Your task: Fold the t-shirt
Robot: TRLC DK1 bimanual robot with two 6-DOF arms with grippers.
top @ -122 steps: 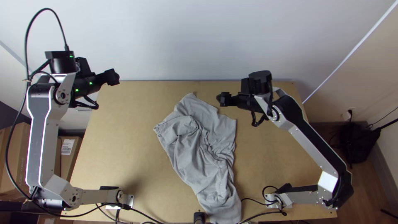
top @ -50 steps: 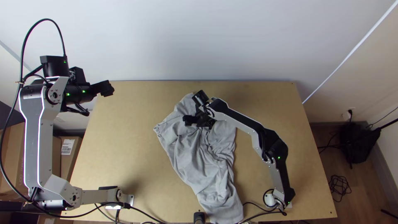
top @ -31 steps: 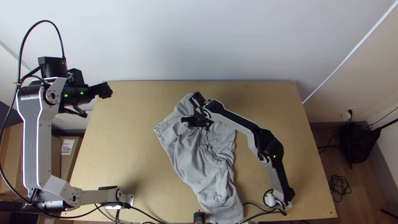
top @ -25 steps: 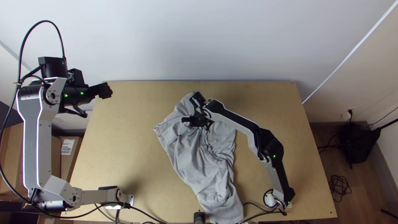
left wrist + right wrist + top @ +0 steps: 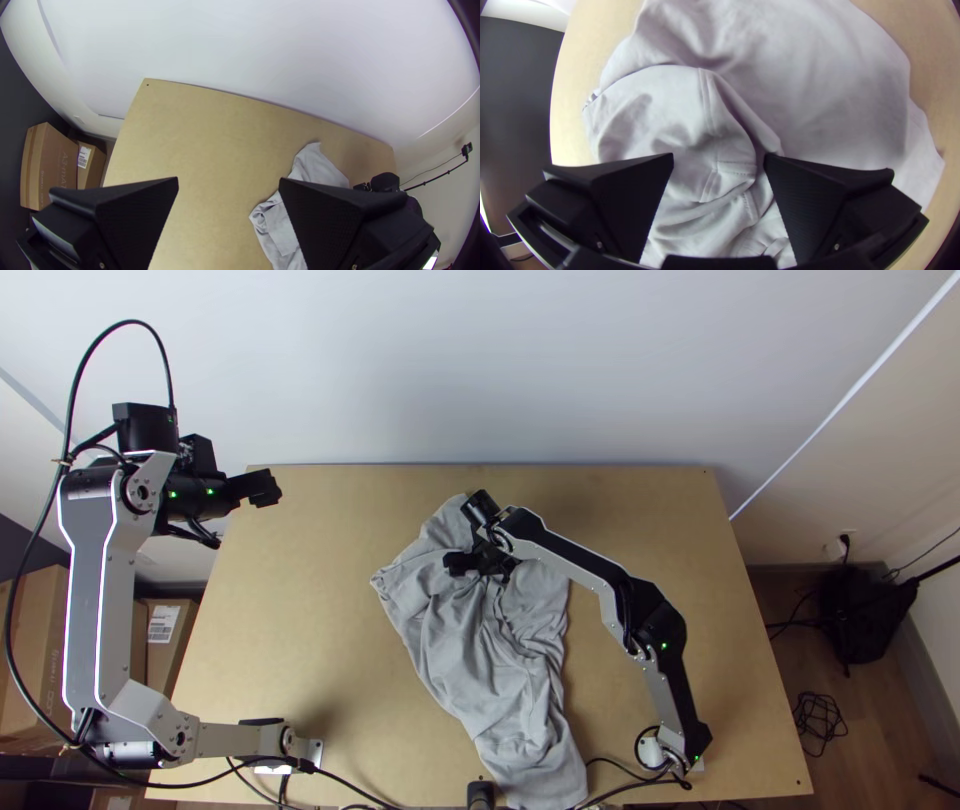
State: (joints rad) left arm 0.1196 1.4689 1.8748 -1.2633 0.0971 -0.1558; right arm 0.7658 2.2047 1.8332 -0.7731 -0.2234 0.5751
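T-shirt (image 5: 470, 660) rumpled to table's (image 5: 310, 590) near edge, right claw (image 5: 455, 563) above, left claw (image 5: 269, 488) near far-left corner; both wide open, empty

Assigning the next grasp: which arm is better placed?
Right, likely: its flat black fingers are apart over the crumpled grey t-shirt; left fingers are by the far-left corner of the wooden table.

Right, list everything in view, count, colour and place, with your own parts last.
T-shirt: one, grey, rumpled mid-table to near edge
Table: one, light wood, centre
Black object: one, table's near edge
Cardboard boxes: at least two, brown, left of table
Bag-like bundle: one, black, right of table
Cables: several, black, arms and floor
Arms: two, silver-grey and black, either side
Left gripper: one, black, upper left, jaws open
Right gripper: one, black, over t-shirt, jaws open
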